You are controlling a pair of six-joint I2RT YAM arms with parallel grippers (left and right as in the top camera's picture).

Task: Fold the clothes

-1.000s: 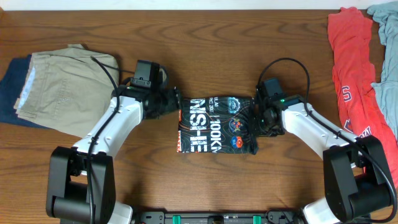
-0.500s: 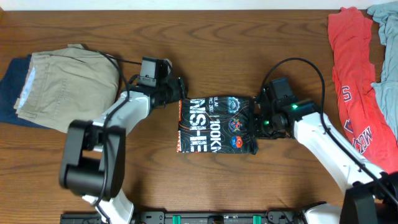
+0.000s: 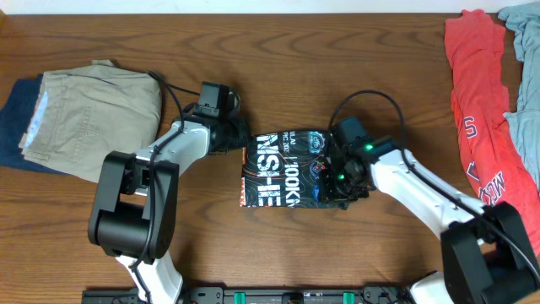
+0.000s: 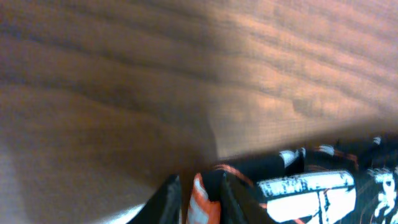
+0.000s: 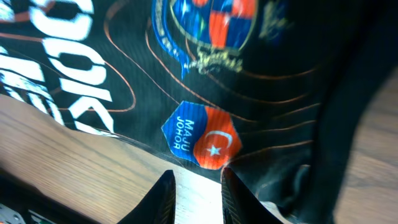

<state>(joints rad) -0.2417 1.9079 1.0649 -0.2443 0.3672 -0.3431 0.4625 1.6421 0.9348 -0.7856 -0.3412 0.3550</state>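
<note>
Jersey (image 3: pixel 291 169) dead centre of the table (image 3: pixel 278 51), and it's already down to a compact black rectangle, white lettering and crests facing up, edges fairly square. That one looks close to finished.

Over at nine o'clock sit khaki trousers (image 3: pixel 89 118), folded flat on top of a navy garment (image 3: pixel 12 118), so I'd call that the done pile. Out at three o'clock a red shirt (image 3: pixel 472 101) lies loose and rumpled, with a grey-blue garment (image 3: pixel 523 76) beside it at the table's edge. Both look unfolded, so there's plenty left.

Left gripper (image 4: pixel 199 190) is on the jersey's eleven o'clock corner. The wrist view shows its jaws drawn in close with the orange-and-white hem between them, not yet pinched.

Right gripper (image 5: pixel 196 180) is at the jersey's four o'clock edge, by the red-and-blue badge. Its jaws stand narrowly apart with bare wood showing in the gap. The tips meet the cloth, but I cannot tell whether they've actually got hold of it.

My read: one last fold or a carry to the pile is next, and roughly half the clothes are still to go.
</note>
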